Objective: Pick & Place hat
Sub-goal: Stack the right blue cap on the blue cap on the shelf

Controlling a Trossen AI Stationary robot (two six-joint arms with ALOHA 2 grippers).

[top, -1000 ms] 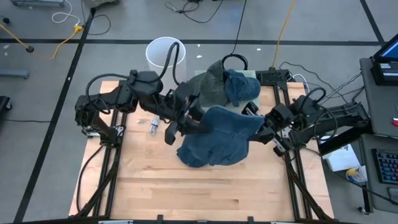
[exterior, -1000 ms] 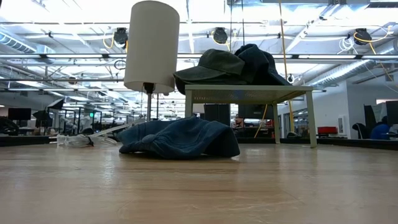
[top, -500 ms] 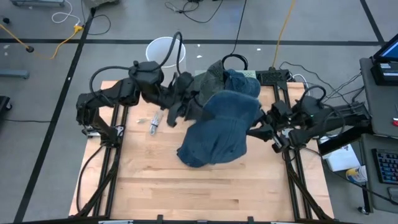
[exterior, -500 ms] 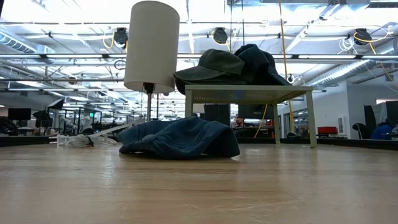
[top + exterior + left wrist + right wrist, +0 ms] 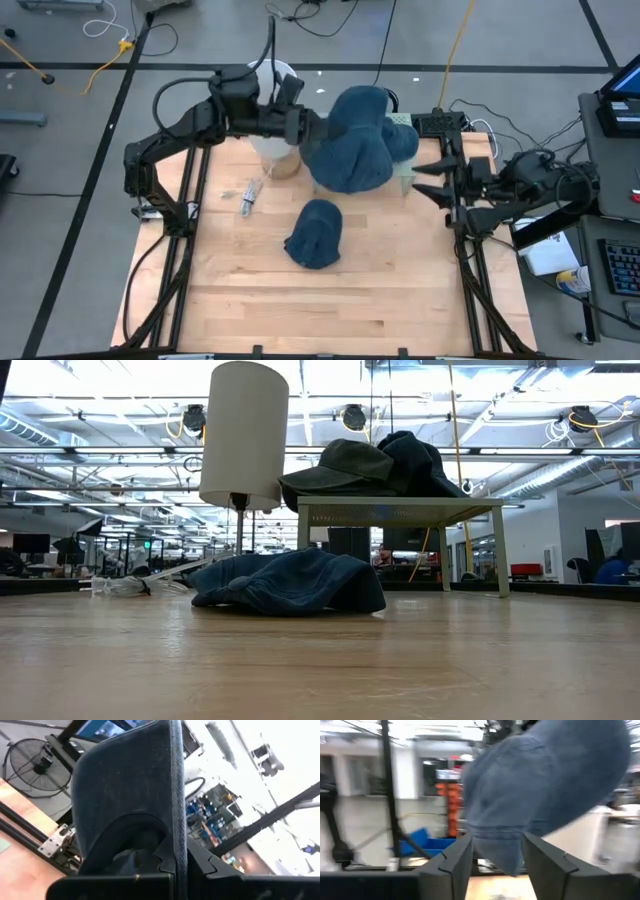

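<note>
My left gripper (image 5: 312, 130) is shut on a blue denim hat (image 5: 350, 150), held in the air over the left part of the small table (image 5: 405, 172). The hat covers the left-middle part of the left wrist view (image 5: 125, 800). A second blue denim hat (image 5: 315, 235) lies on the tabletop, crown up. My right gripper (image 5: 428, 180) is open and empty, to the right of the lifted hat; in its wrist view (image 5: 495, 865) the hat (image 5: 540, 785) shows ahead of the fingers. An olive cap (image 5: 340, 465) and a dark hat (image 5: 415, 460) rest on the small table. My left gripper pinches the denim hat at its rim (image 5: 176, 835) between its two fingers. The fingers come about level from the table's left. The hat is lifted clear of the tabletop, and its crown bulges away from the gripper toward the right.
A white cylinder (image 5: 262, 80) stands at the far left of the small table and also shows in the low view (image 5: 245, 435). A small clear object (image 5: 250, 195) lies on the wood at the left. The near half of the tabletop (image 5: 330, 310) is bare wood.
The blue denim mass has come apart. My left gripper has gone toward the far edge with one hat, now clear of the table. The other hat has stayed on the wood. My right gripper has let go and drawn back toward the right edge.
</note>
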